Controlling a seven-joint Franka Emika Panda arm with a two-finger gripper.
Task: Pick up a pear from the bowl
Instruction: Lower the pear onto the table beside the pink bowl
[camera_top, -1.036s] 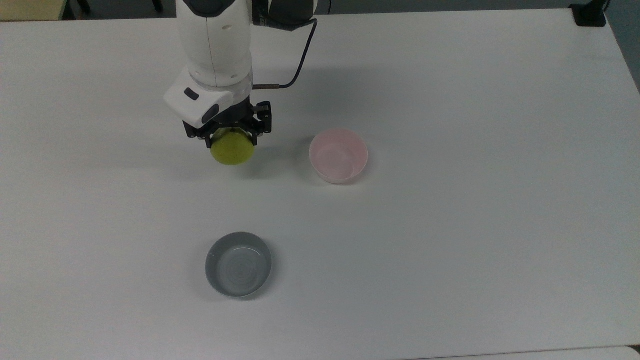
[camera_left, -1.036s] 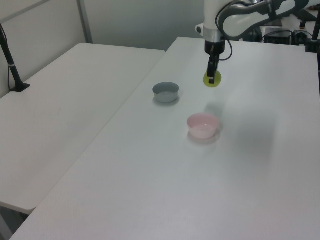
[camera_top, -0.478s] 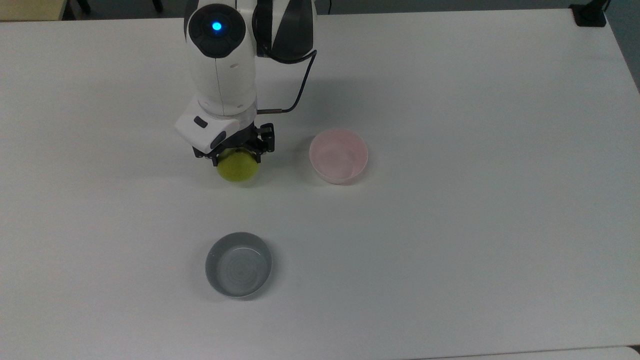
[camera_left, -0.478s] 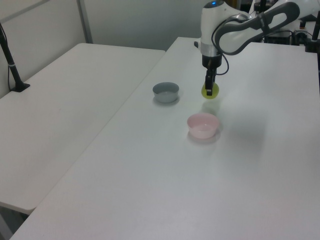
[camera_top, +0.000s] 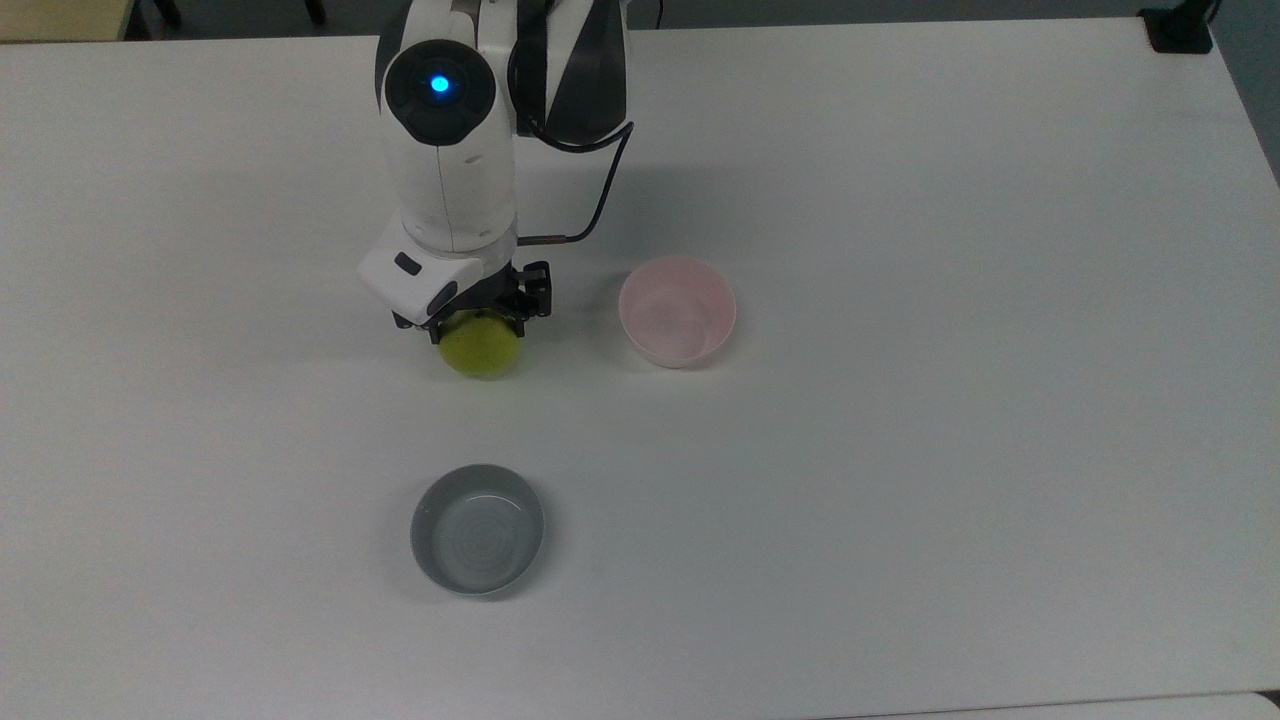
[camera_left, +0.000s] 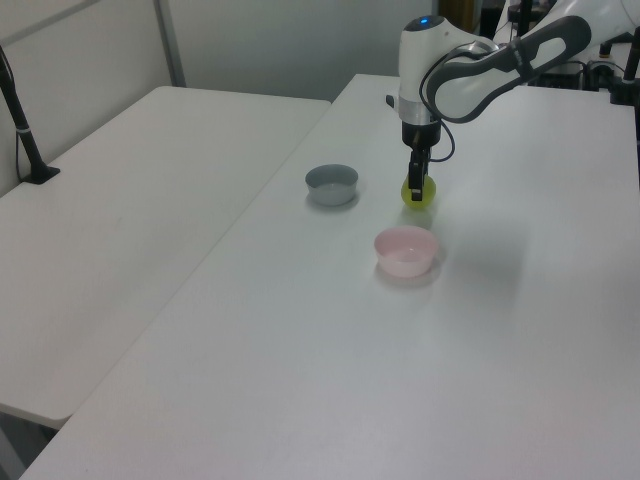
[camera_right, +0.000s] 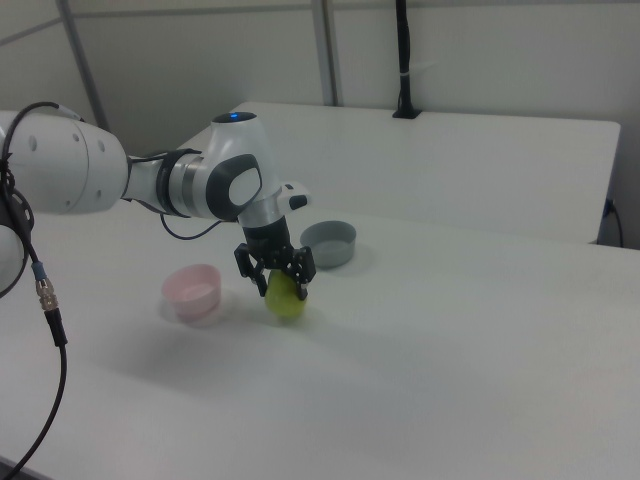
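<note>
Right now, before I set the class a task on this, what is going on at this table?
A robot arm's gripper is shut on a yellow-green pear, holding it low over the white table. The pink bowl, on the top view's right of the pear, holds nothing. A grey bowl sits apart, nearer the top view's bottom edge, also with nothing in it.

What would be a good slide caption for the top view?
The tool holds a pear beside an empty pink bowl.

hand (camera_top: 478, 318) grips pear (camera_top: 480, 348) | bowl (camera_top: 677, 312) apart, nearer the top view's bottom edge
</note>
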